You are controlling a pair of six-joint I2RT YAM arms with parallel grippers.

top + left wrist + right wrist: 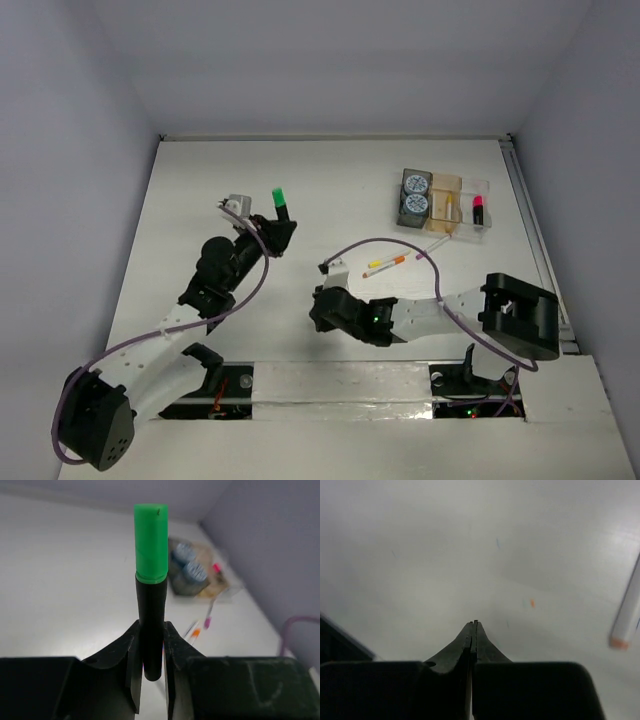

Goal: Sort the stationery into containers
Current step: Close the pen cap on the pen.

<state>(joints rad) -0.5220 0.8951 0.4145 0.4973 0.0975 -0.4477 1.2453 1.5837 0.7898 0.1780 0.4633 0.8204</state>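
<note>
Enclosing white table [330,180], grey walls [70,120]; trays [486,190] far right.

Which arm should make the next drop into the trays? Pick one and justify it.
Left. The left gripper holds the green-capped highlighter upright, ready to carry to the trays. The right gripper has its jaws shut on nothing.

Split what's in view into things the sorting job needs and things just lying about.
Job: green-capped highlighter in the left gripper; trays; rolls and pink-capped highlighter already in them; loose pens on the table.
Not the job: purple cable; rail along the table's right edge.
</note>
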